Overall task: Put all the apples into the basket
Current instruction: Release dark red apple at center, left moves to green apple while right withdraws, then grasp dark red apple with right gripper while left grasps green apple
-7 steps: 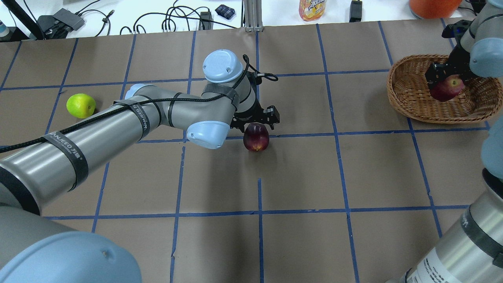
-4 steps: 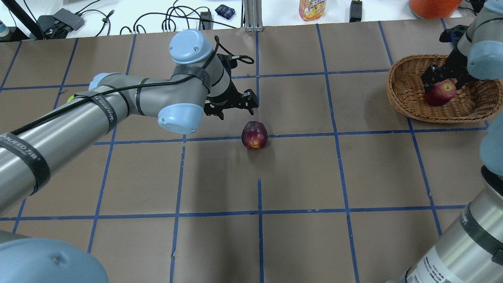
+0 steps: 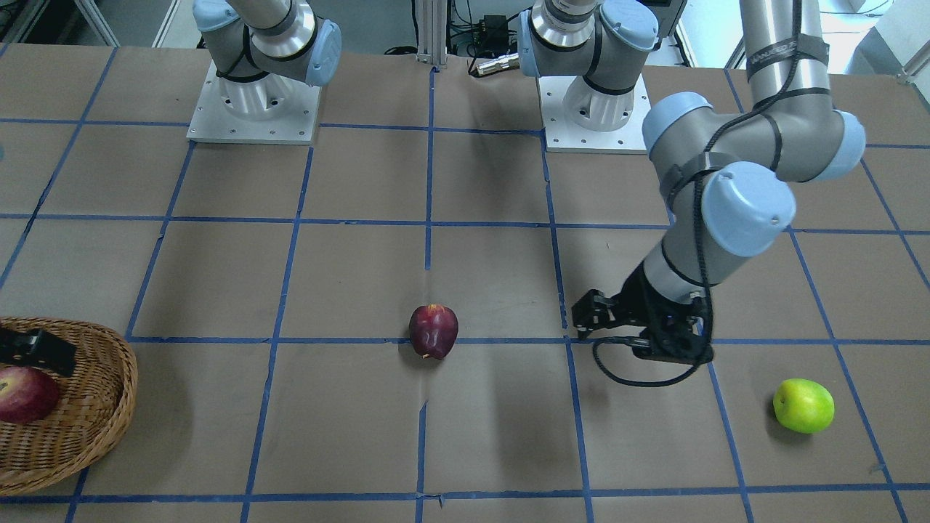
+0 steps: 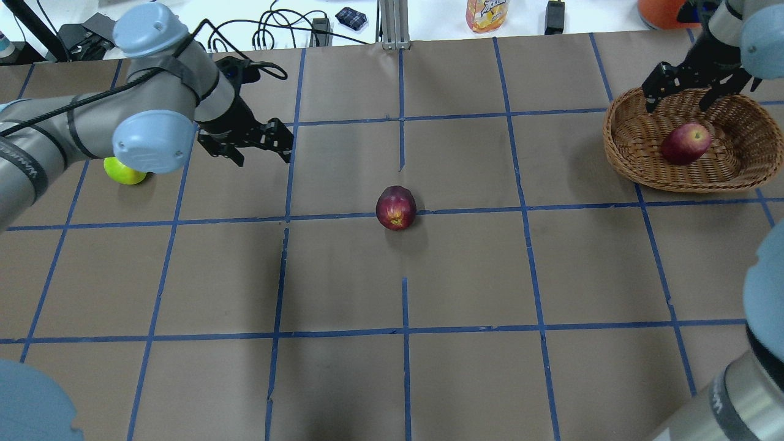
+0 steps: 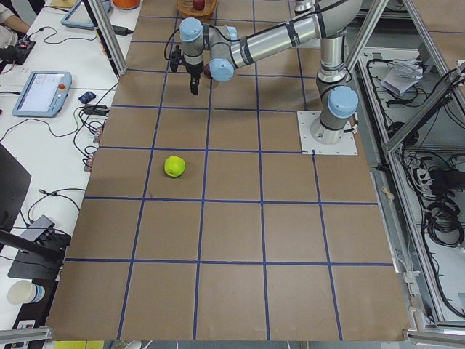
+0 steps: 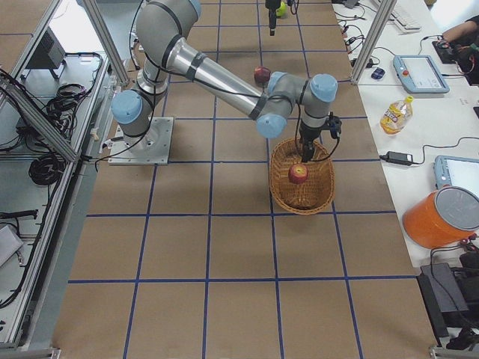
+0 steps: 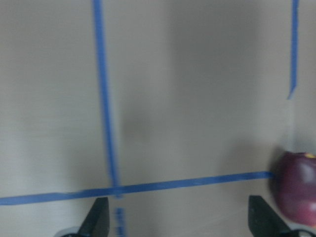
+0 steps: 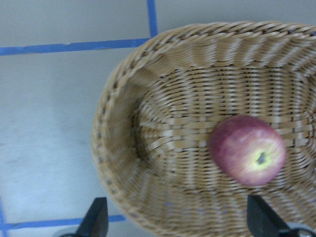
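One red apple (image 4: 686,143) lies released in basket (image 4: 614,131); left claw (image 4: 262,158) and right claw (image 4: 677,101), open and empty, have withdrawn.

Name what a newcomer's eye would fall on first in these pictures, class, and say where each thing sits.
The lime green apple stands out, lying alone on the robot's left side near the open left gripper. A dark maroon apple sits in the middle, on a blue tape line. At the right, a red apple lies in the wicker basket, under the open right gripper.
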Robot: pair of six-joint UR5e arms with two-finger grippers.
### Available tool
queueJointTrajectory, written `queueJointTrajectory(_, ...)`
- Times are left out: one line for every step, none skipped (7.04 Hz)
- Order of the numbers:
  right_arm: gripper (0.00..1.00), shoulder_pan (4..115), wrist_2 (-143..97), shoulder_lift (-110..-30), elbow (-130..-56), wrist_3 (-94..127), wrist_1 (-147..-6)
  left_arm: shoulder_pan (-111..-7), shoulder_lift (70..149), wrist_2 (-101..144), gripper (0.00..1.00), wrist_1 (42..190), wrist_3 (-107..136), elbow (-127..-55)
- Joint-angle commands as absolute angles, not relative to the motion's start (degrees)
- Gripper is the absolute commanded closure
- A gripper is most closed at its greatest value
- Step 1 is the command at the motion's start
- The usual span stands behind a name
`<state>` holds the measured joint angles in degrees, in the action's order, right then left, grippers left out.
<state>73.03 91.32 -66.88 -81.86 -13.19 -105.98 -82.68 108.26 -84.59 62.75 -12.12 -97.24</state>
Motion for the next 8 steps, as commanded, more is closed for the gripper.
queueJointTrajectory(0.0,90.34,90.7,-69.35,-81.83,5.96,-102.83,-74.04,110.82,-89.56,0.0,63.54,-26.84,-93.45)
queueJointTrajectory(0.0,97.14,88.7,-67.69,-81.74,15.29,-103.09,-72.26,112.74,-90.87,0.0,63.02,-33.25,-91.95)
queueJointTrajectory(0.0,100.86,85.81,-66.63,-81.83,21.82,-103.36,-69.2,115.37,-91.84,0.0,61.97,-40.18,-90.89)
queueJointTrajectory(0.0,103.51,84.82,-64.45,-81.91,26.41,-106.67,-65.78,118.1,-91.85,0.0,60.83,-44.6,-89.66)
queueJointTrajectory(0.0,106.32,84.81,-61.29,-82.18,30.81,-108.27,-64.96,119.78,-91.85,0.0,60.91,-45.43,-88.0)
queueJointTrajectory(0.0,107.83,84.55,-59.17,-82.44,32.15,-112.54,-64.86,120.49,-91.93,0.0,61.17,-46.48,-85.63)
queueJointTrajectory(0.0,108.36,81.59,-59.06,-83.49,32.86,-112.5,-64.86,122.5,-93.67,0.0,61.08,-51.02,-83.87)
queueJointTrajectory(0.0,108.37,79.3,-59.06,-85.76,32.87,-113.2,-64.78,124.17,-95.61,0.0,60.91,-53.5,-82.46)
